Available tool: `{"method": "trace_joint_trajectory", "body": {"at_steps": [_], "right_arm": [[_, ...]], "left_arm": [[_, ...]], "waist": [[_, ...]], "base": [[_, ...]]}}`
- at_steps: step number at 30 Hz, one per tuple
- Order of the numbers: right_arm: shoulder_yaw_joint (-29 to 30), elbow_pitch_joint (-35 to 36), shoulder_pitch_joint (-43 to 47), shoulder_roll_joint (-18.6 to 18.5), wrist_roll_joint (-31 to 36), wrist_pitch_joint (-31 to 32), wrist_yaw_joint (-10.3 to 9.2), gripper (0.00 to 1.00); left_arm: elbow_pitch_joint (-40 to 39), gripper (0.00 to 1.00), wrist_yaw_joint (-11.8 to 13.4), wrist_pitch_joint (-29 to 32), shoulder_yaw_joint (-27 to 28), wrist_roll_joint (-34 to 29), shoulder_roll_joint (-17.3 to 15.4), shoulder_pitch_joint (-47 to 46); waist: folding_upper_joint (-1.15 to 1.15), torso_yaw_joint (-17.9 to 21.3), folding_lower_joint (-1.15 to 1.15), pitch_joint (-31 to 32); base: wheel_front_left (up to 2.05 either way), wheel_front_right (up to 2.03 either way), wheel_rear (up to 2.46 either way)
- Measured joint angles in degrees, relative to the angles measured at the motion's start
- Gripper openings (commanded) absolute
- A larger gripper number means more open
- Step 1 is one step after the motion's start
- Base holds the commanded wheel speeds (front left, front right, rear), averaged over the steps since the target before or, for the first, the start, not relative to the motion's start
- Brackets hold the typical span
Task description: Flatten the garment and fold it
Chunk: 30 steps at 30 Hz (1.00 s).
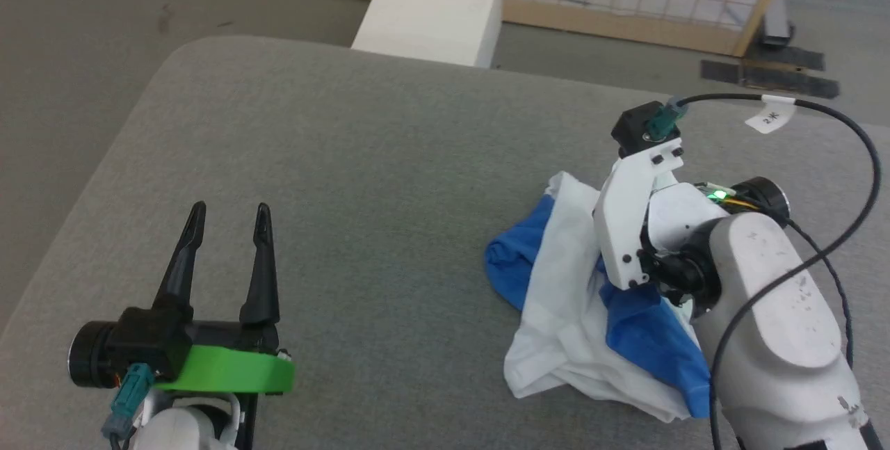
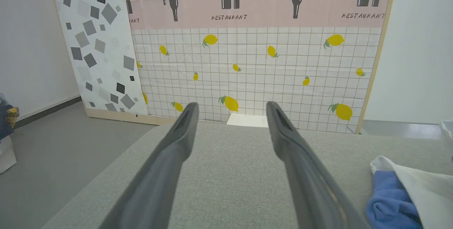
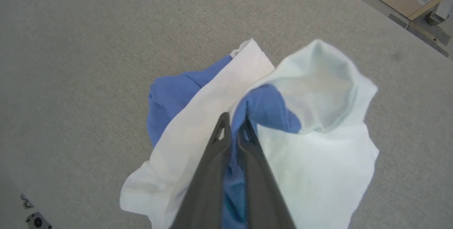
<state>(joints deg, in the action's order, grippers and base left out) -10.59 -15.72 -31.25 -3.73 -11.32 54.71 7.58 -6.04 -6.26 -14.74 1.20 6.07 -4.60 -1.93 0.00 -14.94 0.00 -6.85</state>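
Your right gripper [image 3: 234, 124] clamps a blue fold of the crumpled garment [image 1: 556, 283], toward the right edge of the grey cushion [image 1: 361, 172]; your left gripper [image 1: 231, 210] hovers spread and empty near its left edge.

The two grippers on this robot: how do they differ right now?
The left gripper has its jaws wide apart; the right gripper has its jaws pinched shut. The left holds nothing above the bare grey cushion; the right grips a blue part of the T-shirt. The left points level along the cushion; the right points down into the shirt. Both are long, dark and two-pronged.
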Motion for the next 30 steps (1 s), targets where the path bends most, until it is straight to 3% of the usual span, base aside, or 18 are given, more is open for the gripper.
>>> {"method": "trace_joint_trajectory", "body": {"at_steps": [9,10,11,14,16,21,25,26,30], "right_arm": [[0.08,-13.91,-3.38,0.76,2.22,-6.35,0.00,0.00],[-0.31,-15.01,-3.53,0.76,2.00,-7.37,0.00,0.16],[-0.87,-15.95,-3.74,0.75,1.23,-8.67,0.00,1.00],[-3.98,-17.25,-4.90,0.71,-1.58,-12.07,0.00,1.00],[-9.88,-16.12,-6.93,0.87,-7.61,-16.18,0.00,1.00],[-13.55,-10.96,-7.61,1.02,-13.38,-19.64,0.00,1.00],[-9.79,-7.10,-7.14,0.65,-9.84,-19.33,0.01,1.00],[-5.48,-3.98,-3.82,-1.09,-5.48,-15.92,0.01,1.00],[-0.20,-0.07,4.31,-2.87,-1.29,-9.94,0.00,1.00]], "left_arm": [[0.78,1.00,-0.55,0.00,-0.44,0.05,0.65,-1.13],[0.93,1.00,-0.70,0.01,-0.46,0.05,0.66,-1.14],[1.13,1.00,-0.76,0.01,-0.49,0.05,0.68,-1.15],[1.48,1.00,-0.77,0.01,-0.54,0.05,0.71,-1.20],[1.60,1.00,-0.81,0.01,-0.41,-0.03,0.65,-1.20],[1.32,1.00,-0.82,0.01,0.10,-0.48,0.40,-0.89],[0.02,1.00,-0.81,0.01,1.07,-1.05,0.36,0.19],[-0.46,1.00,-0.81,0.01,1.62,-1.21,0.37,0.94],[-1.01,1.00,-0.82,0.01,1.52,-1.52,0.42,1.30]], "waist": [[0.00,-5.67,0.00,-3.19],[0.00,-6.11,0.00,-3.53],[0.00,-6.48,0.00,-3.84],[0.00,-6.84,0.00,-4.39],[0.00,-5.93,0.00,-4.20],[0.00,-3.51,0.00,-3.12],[0.00,-0.20,0.00,-1.72],[0.00,2.58,0.00,-0.57],[0.00,6.01,0.00,0.79]], "base": [[0.00,0.00,0.00],[0.00,0.00,0.00],[0.00,0.00,0.00],[0.00,0.00,0.00],[0.00,0.00,0.00],[0.00,0.00,0.00],[0.00,0.00,0.00],[0.00,0.00,0.00],[0.00,0.00,0.00]]}}
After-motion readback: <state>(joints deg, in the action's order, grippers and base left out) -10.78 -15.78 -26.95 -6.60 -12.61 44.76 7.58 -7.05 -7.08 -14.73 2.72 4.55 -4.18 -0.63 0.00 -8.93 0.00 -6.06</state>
